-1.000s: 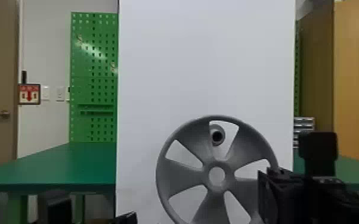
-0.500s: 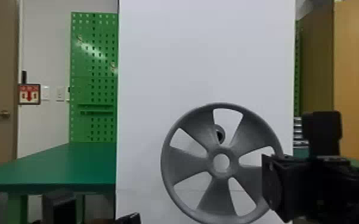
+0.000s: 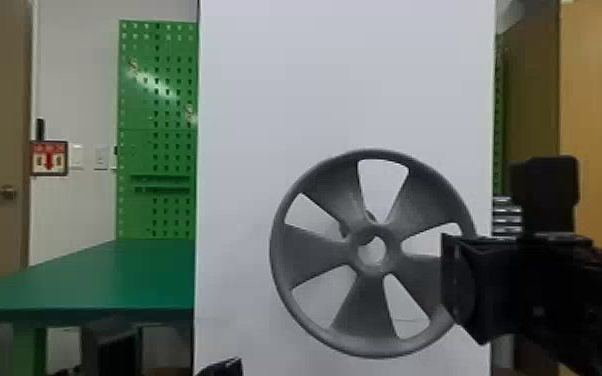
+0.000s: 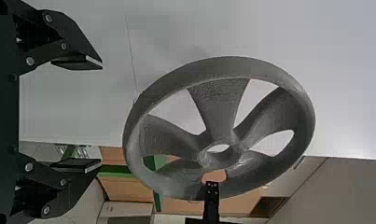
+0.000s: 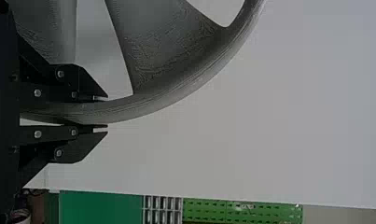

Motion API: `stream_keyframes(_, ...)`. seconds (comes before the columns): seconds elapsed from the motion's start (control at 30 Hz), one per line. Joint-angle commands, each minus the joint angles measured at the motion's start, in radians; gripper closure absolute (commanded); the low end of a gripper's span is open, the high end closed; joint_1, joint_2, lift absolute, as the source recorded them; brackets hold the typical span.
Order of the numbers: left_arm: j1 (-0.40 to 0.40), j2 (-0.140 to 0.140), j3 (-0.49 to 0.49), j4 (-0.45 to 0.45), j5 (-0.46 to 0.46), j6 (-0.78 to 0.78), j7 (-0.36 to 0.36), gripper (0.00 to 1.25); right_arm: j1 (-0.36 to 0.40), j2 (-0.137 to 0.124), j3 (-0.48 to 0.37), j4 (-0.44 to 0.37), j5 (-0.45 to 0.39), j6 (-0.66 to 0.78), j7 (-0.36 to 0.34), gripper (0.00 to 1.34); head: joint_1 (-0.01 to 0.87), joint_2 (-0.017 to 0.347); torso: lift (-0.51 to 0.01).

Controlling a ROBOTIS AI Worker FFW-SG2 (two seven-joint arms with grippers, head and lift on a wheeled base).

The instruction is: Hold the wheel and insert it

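Note:
My right gripper [image 3: 457,287] holds the grey five-spoked wheel [image 3: 315,250] by its rim on the right side, with the wheel facing the head camera in front of a white panel. In the right wrist view the fingers of the right gripper [image 5: 106,113] are closed around the rim of the wheel [image 5: 162,65]. A round grey peg [image 3: 343,230] on the panel is mostly hidden behind the wheel, just up and left of its hub. Low in the head view is the tip of my left gripper [image 3: 222,367]; its wrist view shows the left gripper [image 4: 101,114] open, apart from the wheel [image 4: 220,102].
The white panel [image 3: 345,75] stands upright behind the wheel. To its left are a green table [image 3: 115,280] and a green pegboard [image 3: 165,120]. A dark part of the left arm [image 3: 110,345] shows at lower left.
The right gripper has raised the wheel and shifted it slightly right, so the peg now sits mostly behind the spokes near the hub. The left arm has drifted a little right.

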Motion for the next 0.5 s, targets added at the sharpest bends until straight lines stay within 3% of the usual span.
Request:
stream_keyframes(0.0, -0.005, 0.000, -0.006, 0.004, 0.002, 0.000, 0.000, 0.50, -0.019, -0.002, 0.001, 0.000, 0.004, 0.007, 0.000, 1.03, 0.000, 0.009, -0.493)
stream_keyframes(0.47, -0.014, 0.000, -0.015, 0.012, 0.003, 0.000, 0.001, 0.50, -0.051, -0.012, -0.002, 0.011, 0.013, 0.018, 0.000, 1.03, 0.000, 0.009, -0.493)
